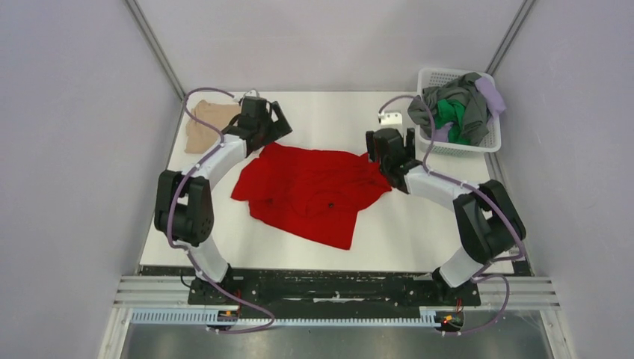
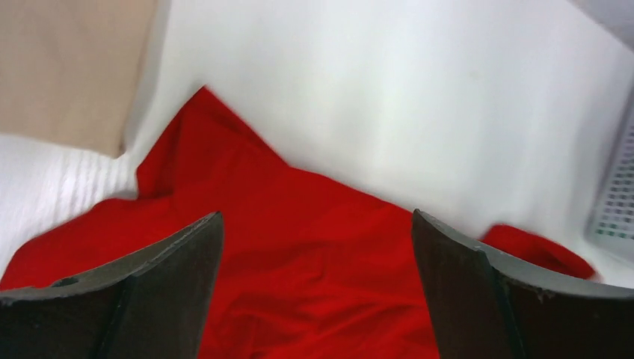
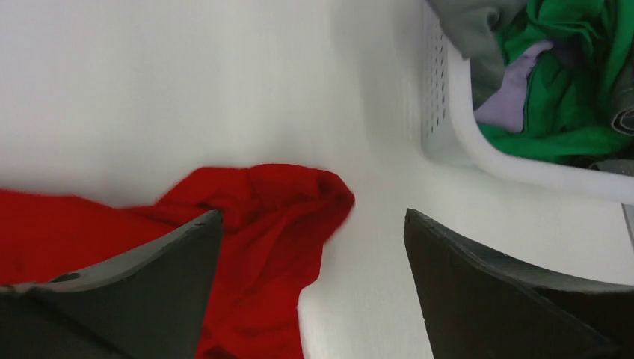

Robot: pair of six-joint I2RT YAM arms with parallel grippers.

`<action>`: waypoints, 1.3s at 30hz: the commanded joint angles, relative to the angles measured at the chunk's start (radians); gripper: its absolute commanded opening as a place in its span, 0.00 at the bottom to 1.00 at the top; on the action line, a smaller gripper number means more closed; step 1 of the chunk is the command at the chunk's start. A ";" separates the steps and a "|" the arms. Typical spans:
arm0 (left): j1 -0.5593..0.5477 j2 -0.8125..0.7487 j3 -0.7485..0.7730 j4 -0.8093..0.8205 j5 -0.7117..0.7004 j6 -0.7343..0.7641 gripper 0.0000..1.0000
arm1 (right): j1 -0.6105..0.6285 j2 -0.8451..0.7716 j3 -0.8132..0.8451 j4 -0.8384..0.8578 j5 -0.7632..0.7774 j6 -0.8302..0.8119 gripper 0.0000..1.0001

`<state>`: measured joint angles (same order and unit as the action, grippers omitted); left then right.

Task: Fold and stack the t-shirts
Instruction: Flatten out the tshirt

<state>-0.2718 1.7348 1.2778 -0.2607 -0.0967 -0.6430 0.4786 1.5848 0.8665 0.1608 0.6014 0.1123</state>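
A large red t-shirt (image 1: 310, 191) lies rumpled and unfolded at the centre of the white table (image 1: 329, 112) in the overhead view, its hem trailing toward 5 o'clock and one sleeve toward 9 o'clock. The left gripper (image 2: 315, 217) hangs over the shirt's 11 o'clock corner. Its two dark fingers are spread wide, with only red cloth below them; whether the tips touch the fabric cannot be told. The right gripper (image 3: 312, 213) sits at the shirt's 2 o'clock edge, its fingers likewise spread apart and holding nothing. One finger is above a bunched red fold, the other above bare table. A beige t-shirt (image 1: 203, 127) lies at the table's 10 o'clock corner, just beside the left arm. It is near the red shirt's upper tip, and a strip of white table shows between them in the left wrist view. At 2 o'clock a white mesh basket (image 1: 430, 78) stands in the table's far right corner, holding a heap of shirts. A grey t-shirt (image 1: 456, 93) is draped on top, a green t-shirt (image 1: 451, 116) lies beneath it, and a lavender t-shirt (image 1: 491, 93) hangs over the rim on the basket's 2 o'clock side. The basket stands near the right gripper, apart from the red shirt.
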 commanded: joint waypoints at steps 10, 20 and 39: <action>-0.183 -0.346 -0.312 0.026 0.138 -0.004 1.00 | 0.002 -0.090 -0.031 0.126 -0.443 -0.090 0.98; -0.199 -0.390 -0.590 0.111 0.215 -0.121 1.00 | 0.003 0.162 0.042 0.199 -0.686 0.028 0.98; -0.170 0.420 0.156 0.069 0.318 -0.122 1.00 | 0.206 -0.232 -0.579 0.290 -0.581 0.348 0.98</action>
<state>-0.4400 1.9781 1.2854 -0.1715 0.1608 -0.7658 0.5735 1.4250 0.3969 0.4641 -0.0162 0.3305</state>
